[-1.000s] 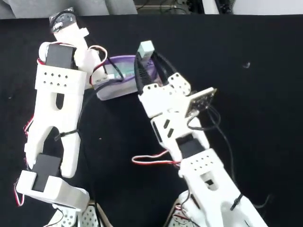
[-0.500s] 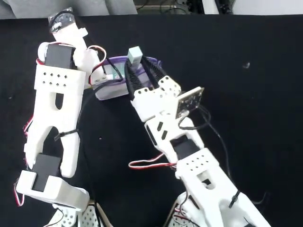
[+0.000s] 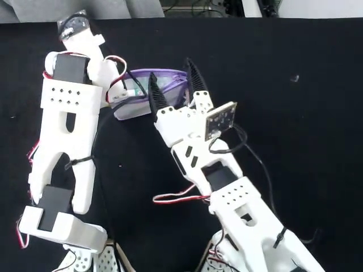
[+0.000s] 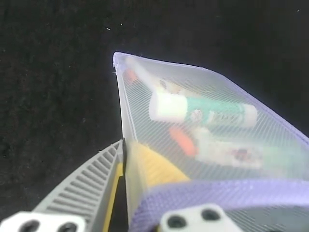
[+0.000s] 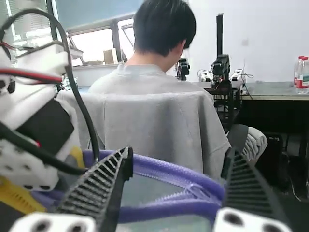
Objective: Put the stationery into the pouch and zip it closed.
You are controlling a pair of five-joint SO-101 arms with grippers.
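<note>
The pouch (image 3: 164,85) is clear mesh with purple trim and lies at the back of the black table, its mouth open. My left gripper (image 3: 120,96) is shut on its left end, and in the left wrist view the left gripper (image 4: 130,203) pinches the pouch (image 4: 231,159) wall. Inside lie a glue stick (image 4: 203,111) with a white cap, an orange-capped tube (image 4: 217,147) and something yellow (image 4: 149,166). My right gripper (image 3: 169,69) is open, its black fingers straddling the pouch with nothing between them. In the right wrist view the right gripper (image 5: 178,154) stands over the purple zip rim (image 5: 174,186).
The left arm's white body (image 3: 65,124) runs down the left side of the table, and the right arm (image 3: 227,192) crosses the middle. Black tabletop (image 3: 306,113) lies bare on the right. The left arm's wrist and cables (image 5: 34,130) sit close beside the right fingers.
The right gripper carried a pale block leftward over the pouch, then opened. The block is no longer between its fingers. The left arm kept still.
</note>
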